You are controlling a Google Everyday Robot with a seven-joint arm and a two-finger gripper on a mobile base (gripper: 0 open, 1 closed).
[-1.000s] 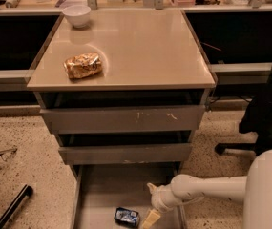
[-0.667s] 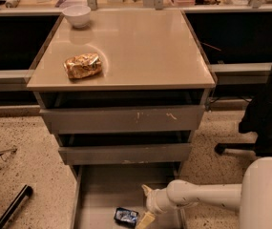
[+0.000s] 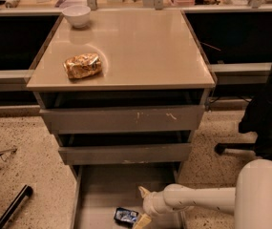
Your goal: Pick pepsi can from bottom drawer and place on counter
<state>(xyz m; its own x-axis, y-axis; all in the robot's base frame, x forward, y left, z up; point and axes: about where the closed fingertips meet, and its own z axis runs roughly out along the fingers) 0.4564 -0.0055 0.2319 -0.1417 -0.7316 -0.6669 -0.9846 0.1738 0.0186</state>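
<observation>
The pepsi can [image 3: 126,215] lies on its side on the floor of the open bottom drawer [image 3: 111,190], near the front. My gripper [image 3: 143,207] reaches in from the right, low inside the drawer. It is just right of the can, with the lower fingertip next to it. Its two tan fingers [image 3: 143,192] are spread apart, open and empty. The beige counter [image 3: 135,46] tops the cabinet above.
A golden-brown snack bag [image 3: 82,66] and a white bowl [image 3: 76,15] sit on the counter. Two shallower drawers [image 3: 123,119] stick out above the bottom one. A black chair [image 3: 269,109] stands at the right. A black bar [image 3: 12,206] lies on the floor at left.
My arm has moved left inside the bottom drawer, bringing the gripper closer to the can. The can has not moved.
</observation>
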